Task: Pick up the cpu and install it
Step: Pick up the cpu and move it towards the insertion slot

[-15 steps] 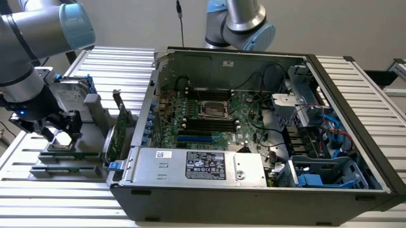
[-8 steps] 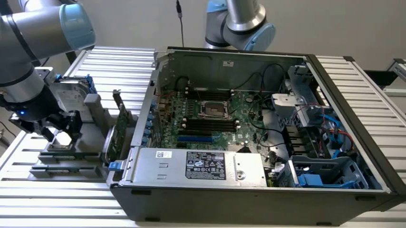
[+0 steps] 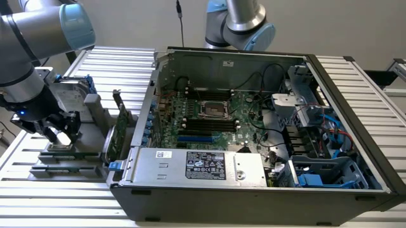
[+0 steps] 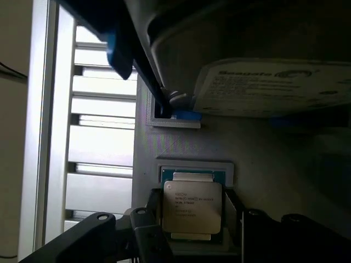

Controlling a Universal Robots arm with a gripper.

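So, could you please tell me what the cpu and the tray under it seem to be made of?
The cpu: metal lid, dull silver, faintly reflective, with printed lettering; a green board edge shows around it. The tray: probably plastic, matte grey, no shine, with moulded raised rims.

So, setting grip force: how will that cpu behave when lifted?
The cpu looks thin and flat, so probably stiff and light. Its smooth metal lid may be slippery. Framed closely by the grey holder, it could bind if tilted.

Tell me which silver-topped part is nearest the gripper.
The cpu, the small square chip; the larger Seagate-labelled hard drive lies farther off.
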